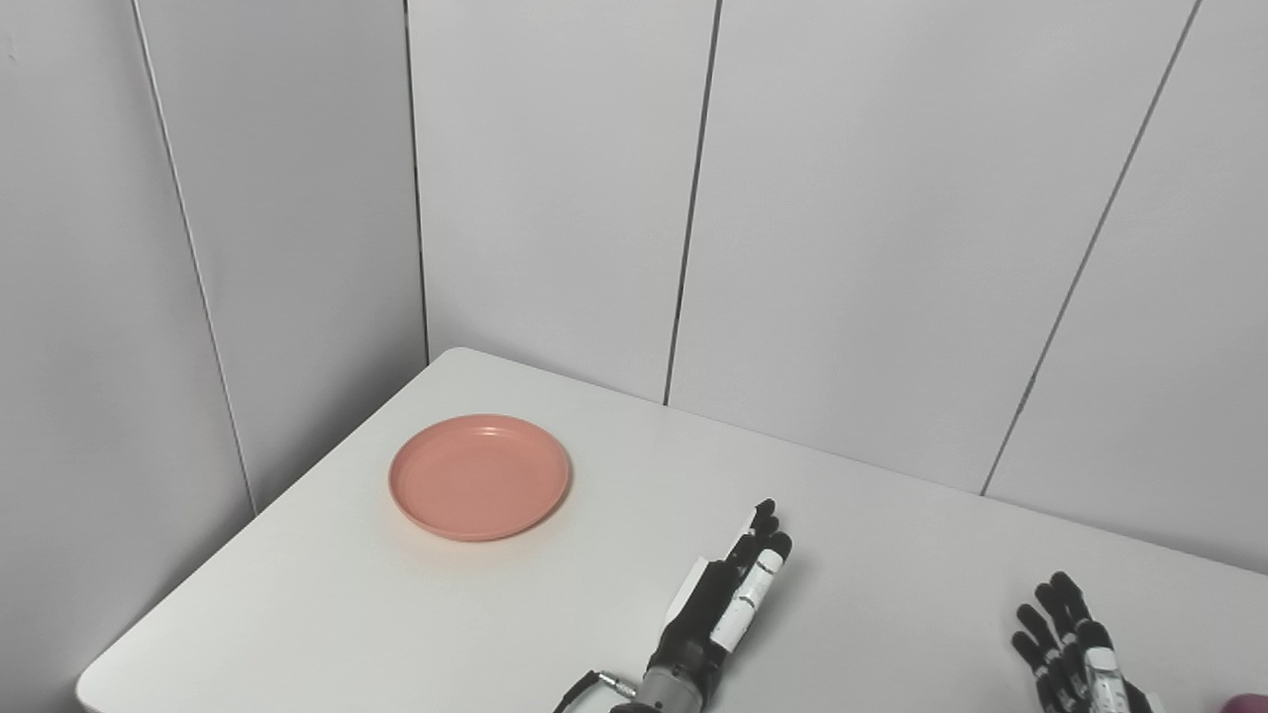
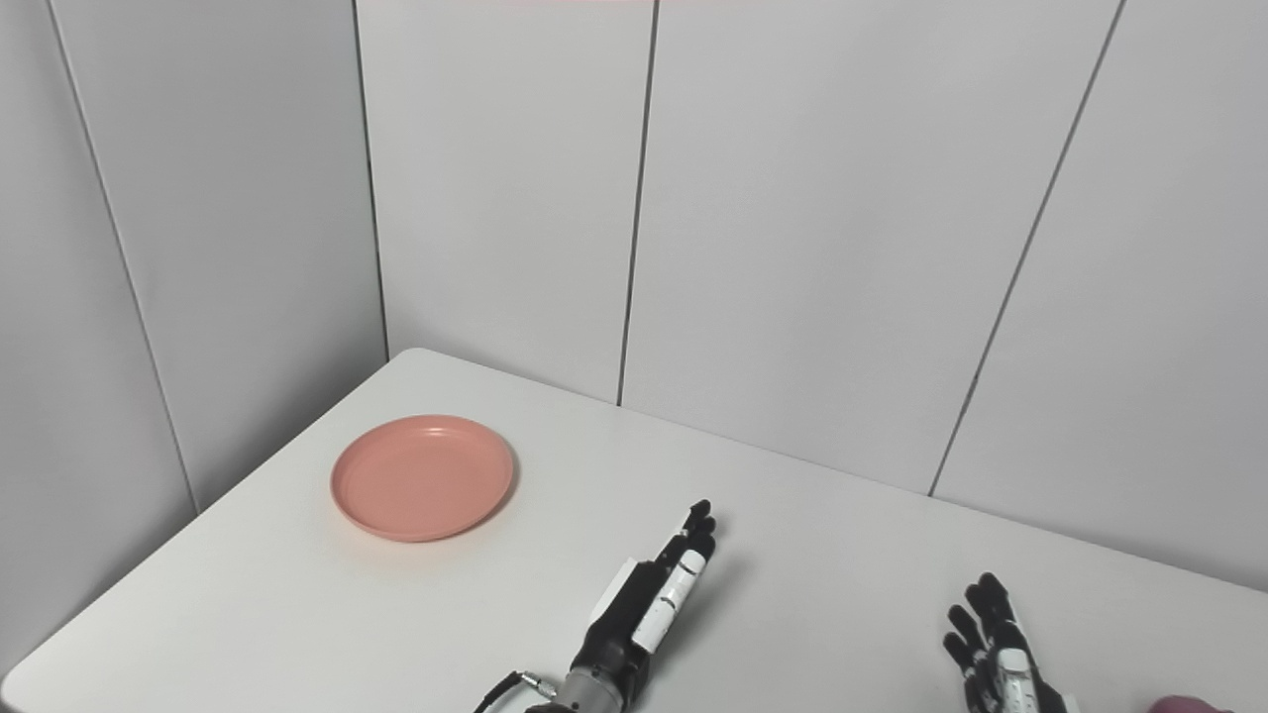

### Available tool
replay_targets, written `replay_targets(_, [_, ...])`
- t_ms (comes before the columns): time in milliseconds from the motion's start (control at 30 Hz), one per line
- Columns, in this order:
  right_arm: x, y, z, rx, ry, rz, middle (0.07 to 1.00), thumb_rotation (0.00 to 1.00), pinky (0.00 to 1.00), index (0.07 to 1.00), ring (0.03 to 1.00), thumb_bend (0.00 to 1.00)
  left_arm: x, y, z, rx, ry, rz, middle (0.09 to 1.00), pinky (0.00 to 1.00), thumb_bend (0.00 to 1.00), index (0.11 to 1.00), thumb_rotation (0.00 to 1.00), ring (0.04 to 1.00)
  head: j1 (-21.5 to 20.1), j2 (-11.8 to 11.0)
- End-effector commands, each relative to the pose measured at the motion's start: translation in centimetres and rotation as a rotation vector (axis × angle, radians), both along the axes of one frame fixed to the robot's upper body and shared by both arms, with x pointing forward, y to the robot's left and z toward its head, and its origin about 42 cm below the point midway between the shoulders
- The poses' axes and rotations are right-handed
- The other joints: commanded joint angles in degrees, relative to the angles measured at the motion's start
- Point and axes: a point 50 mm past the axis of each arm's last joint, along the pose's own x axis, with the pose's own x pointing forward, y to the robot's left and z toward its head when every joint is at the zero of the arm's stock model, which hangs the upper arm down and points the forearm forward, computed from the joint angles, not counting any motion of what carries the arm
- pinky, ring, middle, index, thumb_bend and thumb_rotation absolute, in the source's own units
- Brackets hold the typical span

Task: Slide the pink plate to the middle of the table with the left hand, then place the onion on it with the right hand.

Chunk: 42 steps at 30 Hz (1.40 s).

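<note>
Left eye view shows the left robot hand [image 1: 728, 594] held edge-on over the counter [image 1: 892, 555], fingers straight and close together, holding nothing. The right robot hand [image 1: 1075, 654] rests low near the right edge, fingers spread and empty. The pink plate [image 1: 479, 477] lies well apart to the left, near the corner. A purplish sliver of the onion [image 1: 1246, 704] shows at the bottom right corner.

Bare table [image 1: 614, 465] lay between the left hand [image 1: 728, 594] and the pink plate [image 1: 479, 477]; wall panels [image 1: 555, 188] stood close behind the plate.
</note>
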Motion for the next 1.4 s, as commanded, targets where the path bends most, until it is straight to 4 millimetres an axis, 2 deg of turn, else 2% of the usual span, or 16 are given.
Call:
replay_targets(0, [-1.0, -1.3, -1.6, -0.018, 0.013, -0.018, 0.975, 0.92, 0.96, 0.981, 0.963, 0.56, -0.7, 0.8, -1.3, 0.004, 0.009, 0.011, 1.0, 1.0, 0.55, 1.0, 1.0, 1.0, 0.1, 0.0])
replay_targets(233, [-0.9, -1.5, -1.7, -0.016, 0.014, -0.019, 0.969, 0.9, 0.94, 0.972, 0.955, 0.57, 0.6, 1.8, 0.4, -0.085, -0.029, 0.009, 1.0, 1.0, 0.58, 1.0, 1.0, 1.0, 0.3, -0.3])
replay_targets(367, [-0.9, -1.7, -1.8, -0.014, 0.014, -0.022, 0.962, 0.89, 0.93, 0.964, 0.947, 0.57, 1.6, 2.9, 1.4, -0.107, -0.069, 0.057, 1.0, 1.0, 0.54, 1.0, 1.0, 1.0, 0.7, -0.6])
replay_targets(667, [-0.9, -1.9, -1.9, -0.011, 0.021, -0.02, 0.949, 0.87, 0.92, 0.952, 0.936, 0.58, 4.3, 7.2, 3.0, -0.129, -0.131, 0.133, 1.0, 1.0, 0.56, 1.0, 1.0, 1.0, 1.1, -0.8])
replay_targets(900, [-0.9, -1.7, -1.9, -0.006, 0.017, -0.022, 0.94, 0.86, 0.9, 0.941, 0.926, 0.59, 5.2, 10.3, 4.5, -0.135, -0.147, 0.181, 0.998, 1.0, 0.56, 0.999, 1.0, 1.0, 0.8, -1.1])
replay_targets(1100, [-1.1, -1.7, -1.7, -0.004, 0.019, -0.024, 0.942, 0.86, 0.91, 0.943, 0.928, 0.58, 5.6, 13.1, 6.1, -0.144, -0.171, 0.228, 0.97, 1.0, 0.57, 0.971, 1.0, 0.981, 1.0, -0.9])
replay_targets(1367, [-1.2, -1.9, -1.8, -0.003, 0.013, -0.023, 0.927, 0.84, 0.87, 0.925, 0.91, 0.6, 7.2, 16.6, 8.6, -0.139, -0.224, 0.319, 0.898, 0.92, 0.59, 0.905, 1.0, 0.91, 1.6, -1.1])
